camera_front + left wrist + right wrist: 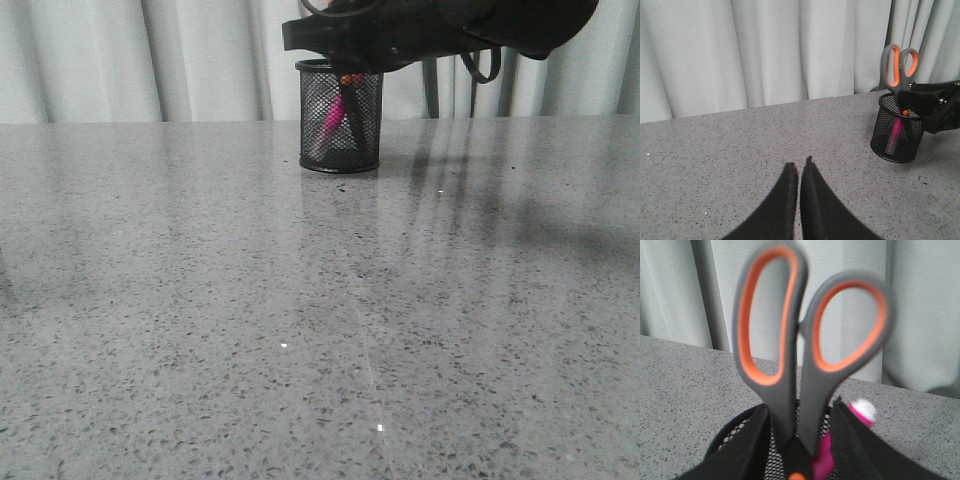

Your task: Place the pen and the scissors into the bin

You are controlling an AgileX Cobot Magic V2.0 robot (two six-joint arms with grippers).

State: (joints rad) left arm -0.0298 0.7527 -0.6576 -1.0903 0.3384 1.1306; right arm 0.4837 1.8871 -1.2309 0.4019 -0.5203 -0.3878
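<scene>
Even soft daylight, glossy table [200, 300] reflections, scissors [805, 355] blurred close-up.

One black wire-mesh cylindrical bin [899, 131]. Inside that bin, one bright pink pen [895, 131] and one pair of grey, orange-lined scissors [899, 69]. Two black grippers, one beside it.
</scene>
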